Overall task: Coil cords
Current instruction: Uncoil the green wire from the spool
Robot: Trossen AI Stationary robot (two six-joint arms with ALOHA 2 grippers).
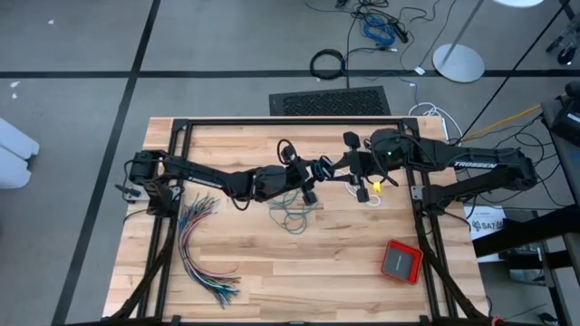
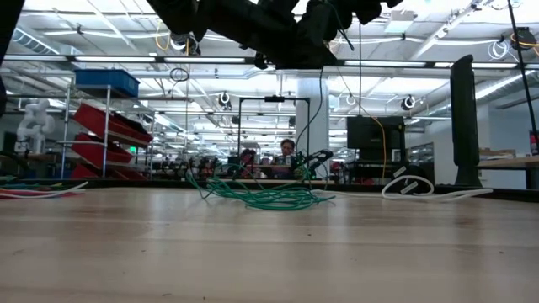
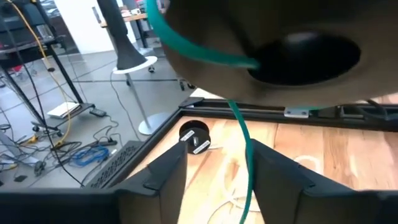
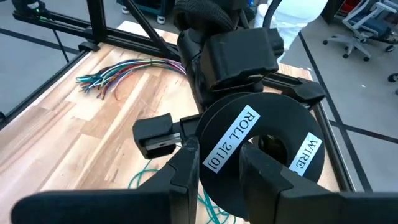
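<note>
The teal cord lies at the middle of the wooden table, just on the near side of the two grippers. Most of it is a loose, flat tangle of thin loops with no neat coil. From table height the heap spreads wider left to right than it stands tall. One strand leaves it and climbs almost straight up. In the left wrist view that strand runs up to a black spool above, where it bends and wraps across the round body. The cord is smooth, slim and rubbery-looking, and bright against the pale planks.

The left gripper hangs over the table's middle. Its fingers are spread, and the strand passes through the gap near one finger, not pinched. The right gripper faces it from the right, close by. Its fingers sit right at the spool, a flat matte disc with white paper labels. The fingers clamp it.

A white loop of cord lies on the boards just right of the teal heap. The bundle of coloured wires fans out on the near left. A small red box sits near right, well apart from the cords.
</note>
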